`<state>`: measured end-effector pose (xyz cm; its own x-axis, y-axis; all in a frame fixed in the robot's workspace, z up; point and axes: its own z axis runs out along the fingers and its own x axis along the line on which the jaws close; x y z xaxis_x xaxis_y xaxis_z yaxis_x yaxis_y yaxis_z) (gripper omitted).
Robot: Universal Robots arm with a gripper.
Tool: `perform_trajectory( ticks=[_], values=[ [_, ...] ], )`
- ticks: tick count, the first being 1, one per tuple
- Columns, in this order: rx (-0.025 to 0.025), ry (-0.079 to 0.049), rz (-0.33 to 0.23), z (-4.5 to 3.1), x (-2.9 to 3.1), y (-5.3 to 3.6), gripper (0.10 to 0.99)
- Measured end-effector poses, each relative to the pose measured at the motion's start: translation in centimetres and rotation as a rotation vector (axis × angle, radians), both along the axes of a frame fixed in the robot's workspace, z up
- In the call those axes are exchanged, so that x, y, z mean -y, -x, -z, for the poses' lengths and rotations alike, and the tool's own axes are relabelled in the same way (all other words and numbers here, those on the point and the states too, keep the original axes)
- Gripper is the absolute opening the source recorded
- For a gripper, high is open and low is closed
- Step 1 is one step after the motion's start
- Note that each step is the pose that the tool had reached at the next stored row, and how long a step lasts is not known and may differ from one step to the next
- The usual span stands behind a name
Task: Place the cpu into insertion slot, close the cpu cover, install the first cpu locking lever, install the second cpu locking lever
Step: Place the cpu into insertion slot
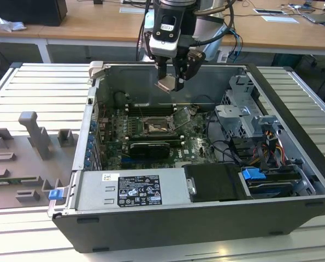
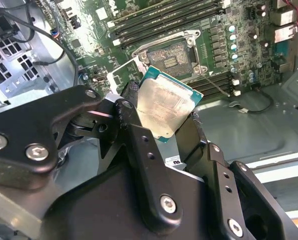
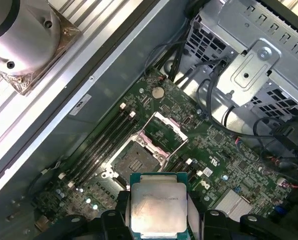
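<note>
The gripper (image 1: 170,82) hangs above the open computer case (image 1: 167,232). Its jaws are narrowed onto the cpu (image 1: 166,85) and pinch it by two opposite edges, well clear of the green board (image 1: 198,147). In both wrist views the cpu's silver top faces the camera. Below it the insertion slot (image 1: 155,126) lies bare. The cpu cover (image 1: 182,117) stands tipped up at the slot's edge, on the exterior view's right.
</note>
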<state>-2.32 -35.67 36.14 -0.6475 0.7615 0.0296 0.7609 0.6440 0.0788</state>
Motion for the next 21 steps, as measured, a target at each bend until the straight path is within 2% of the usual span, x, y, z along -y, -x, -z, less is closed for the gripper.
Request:
perform_trajectory(
  ticks=[5, 21],
  values=[
    [-0.0055, 0.000, 0.031, 0.06, 0.00, 0.00, 0.541],
    [-0.0151, 0.000, 0.094, 0.18, 0.00, 0.00, 0.541]
  ],
)
